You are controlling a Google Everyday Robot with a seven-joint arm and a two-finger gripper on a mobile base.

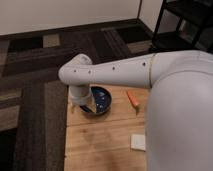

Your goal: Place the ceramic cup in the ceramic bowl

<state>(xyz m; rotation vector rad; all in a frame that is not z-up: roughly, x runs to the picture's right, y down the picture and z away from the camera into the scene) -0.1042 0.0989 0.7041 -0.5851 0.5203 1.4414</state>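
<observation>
Because the pincer [82,106] is hanging high over one side of the ceramic bowl [102,97], the ceramic cup is not showing separately and is probably hiding beneath the wrist. Whether the pincer is gripping cannot be told. The bowl's visible blue interior is holding nothing. An orange stick [133,98] and a pale square pad [138,142] are lying apart on the table [100,145].

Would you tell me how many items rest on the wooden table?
3: the ceramic bowl at the far edge, an orange item to its right, a white pad nearer. The gripper hangs high over the bowl's left rim and may hide the cup.
</observation>
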